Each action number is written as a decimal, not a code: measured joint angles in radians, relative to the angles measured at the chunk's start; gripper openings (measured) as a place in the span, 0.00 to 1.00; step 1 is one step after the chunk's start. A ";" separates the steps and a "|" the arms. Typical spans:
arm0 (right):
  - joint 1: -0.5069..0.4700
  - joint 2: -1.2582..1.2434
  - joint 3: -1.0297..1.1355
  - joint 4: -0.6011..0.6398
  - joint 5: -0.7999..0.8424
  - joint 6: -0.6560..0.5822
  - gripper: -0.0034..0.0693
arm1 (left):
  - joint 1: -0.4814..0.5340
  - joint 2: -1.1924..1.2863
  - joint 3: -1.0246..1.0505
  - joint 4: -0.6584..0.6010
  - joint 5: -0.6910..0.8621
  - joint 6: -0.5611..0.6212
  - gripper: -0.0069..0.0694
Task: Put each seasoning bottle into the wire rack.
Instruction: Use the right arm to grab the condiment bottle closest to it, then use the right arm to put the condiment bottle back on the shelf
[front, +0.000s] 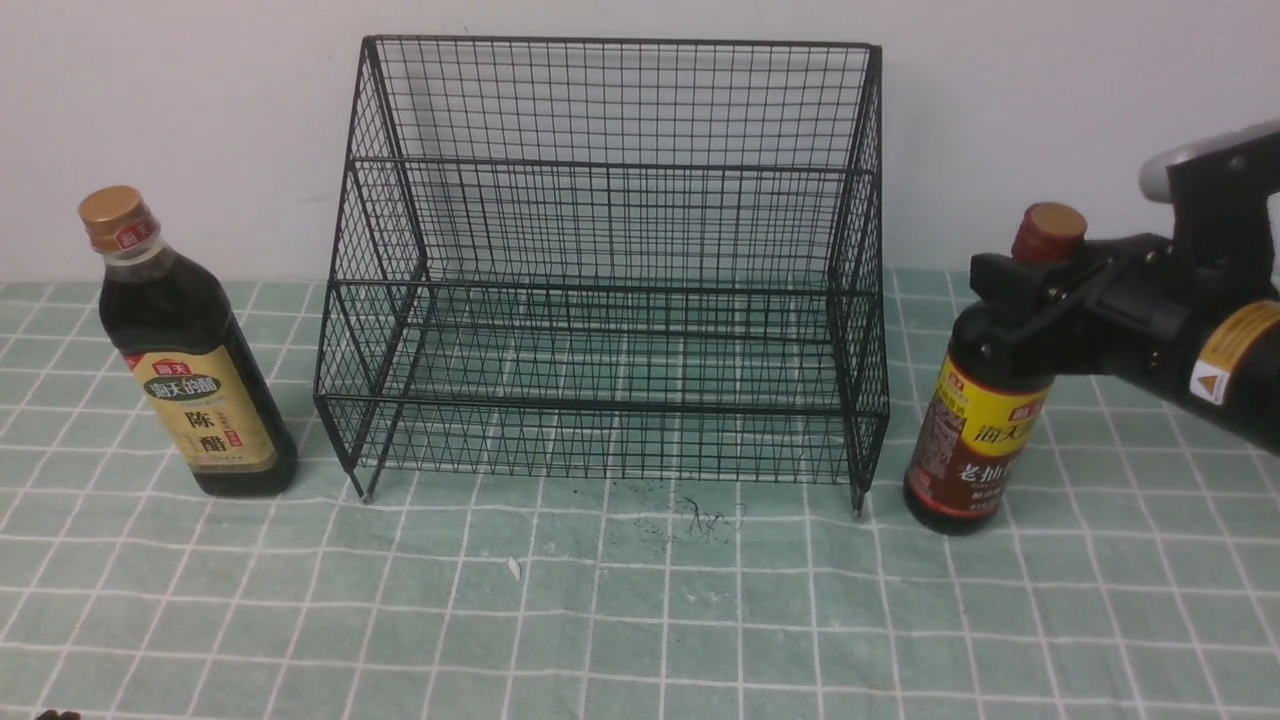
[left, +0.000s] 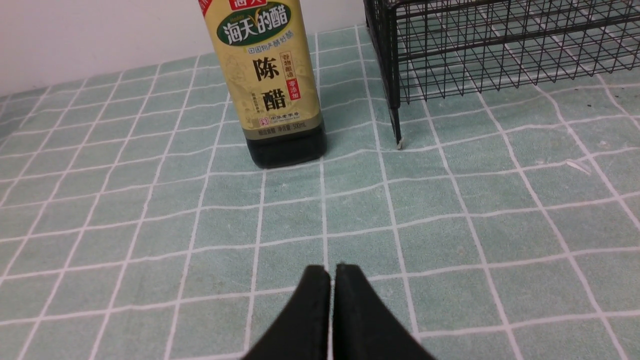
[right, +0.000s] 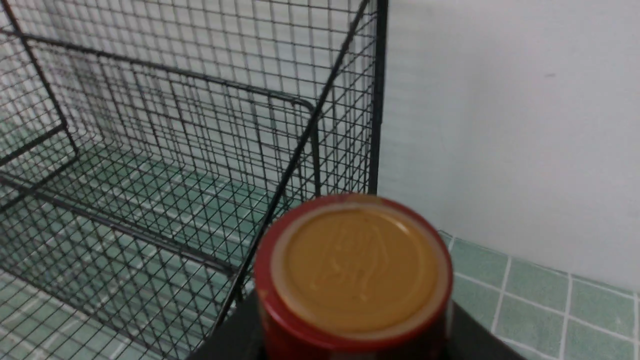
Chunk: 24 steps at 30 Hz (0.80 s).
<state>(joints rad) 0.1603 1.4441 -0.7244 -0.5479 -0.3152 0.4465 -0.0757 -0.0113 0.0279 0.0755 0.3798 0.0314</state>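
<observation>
Just right of the rack (front: 610, 300), the right gripper (front: 1035, 275) clasped the red-capped bottle (front: 975, 440) by its neck.
That bottle stood on the checked cloth (front: 640, 620) outside the rack, its base near the rack's near right foot. The gold-capped bottle (front: 200, 400) stood upright on the cloth just left of the rack, not touching it. The left gripper (left: 332, 270) hung low over the cloth on the near side of that bottle, its jaws pressed together on nothing.
</observation>
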 joint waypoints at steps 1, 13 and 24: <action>0.000 -0.014 -0.001 -0.020 0.016 0.013 0.42 | 0.000 0.000 0.000 0.000 0.000 0.000 0.08; 0.000 -0.220 -0.292 -0.526 0.012 0.547 0.42 | 0.000 0.000 0.000 0.000 0.000 0.000 0.08; 0.005 0.028 -0.678 -0.998 -0.316 1.061 0.42 | 0.000 0.000 0.000 0.000 0.000 0.000 0.08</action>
<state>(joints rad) 0.1652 1.4720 -1.4019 -1.5457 -0.6310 1.5075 -0.0757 -0.0113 0.0279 0.0755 0.3798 0.0314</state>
